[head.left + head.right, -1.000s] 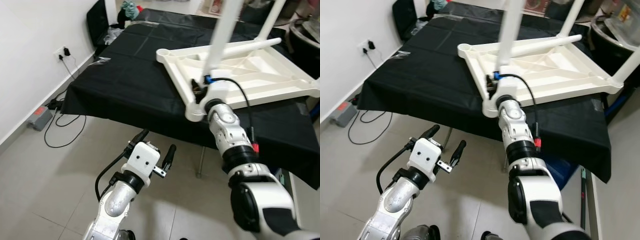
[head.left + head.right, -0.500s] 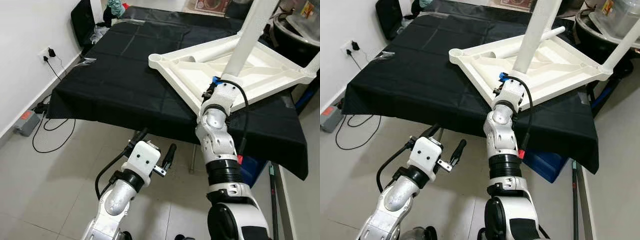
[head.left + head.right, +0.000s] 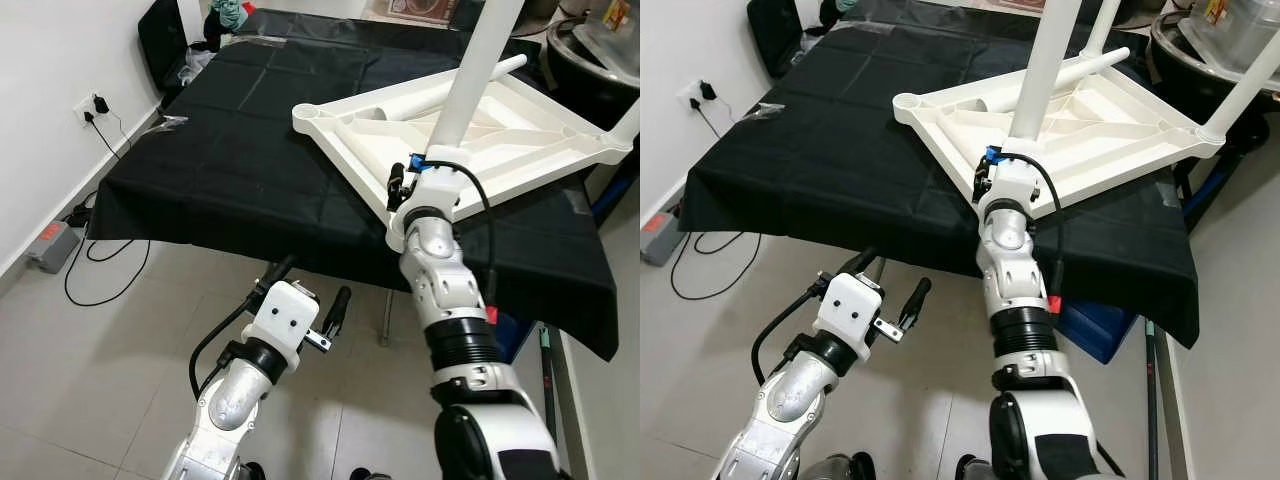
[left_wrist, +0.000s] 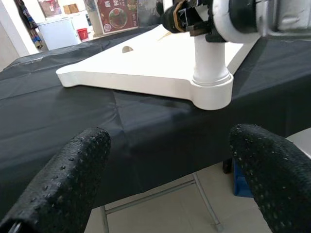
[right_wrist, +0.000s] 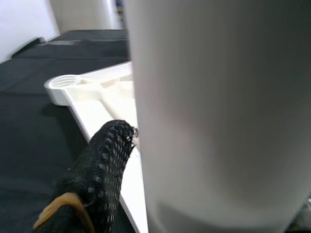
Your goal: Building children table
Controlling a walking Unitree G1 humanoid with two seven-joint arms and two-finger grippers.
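A white children's table top [image 3: 345, 150] lies upside down on a black-covered table [image 3: 230, 130]. A white leg [image 3: 470, 70] stands in its near corner socket [image 4: 211, 92]. My right gripper [image 3: 400, 185] is open around this leg just above the socket; in the right wrist view one black finger [image 5: 99, 174] stands beside the leg [image 5: 218, 111] with a gap. A second leg [image 3: 1250, 85] stands at the far right corner, and a third [image 3: 440, 92] lies across the top. My left gripper [image 3: 314, 282] hangs open over the floor in front of the table, holding nothing.
The table edge [image 4: 146, 145] is just ahead of the left gripper. A wall socket [image 3: 97, 105] with cables and a grey box [image 3: 52, 245] are on the left. A blue box [image 3: 1090, 325] sits under the table's right side. Dark bags [image 3: 165, 40] stand at the back.
The head view has shifted. My right wrist has turned around the base of the leg while staying at the near corner. The left arm has not moved.
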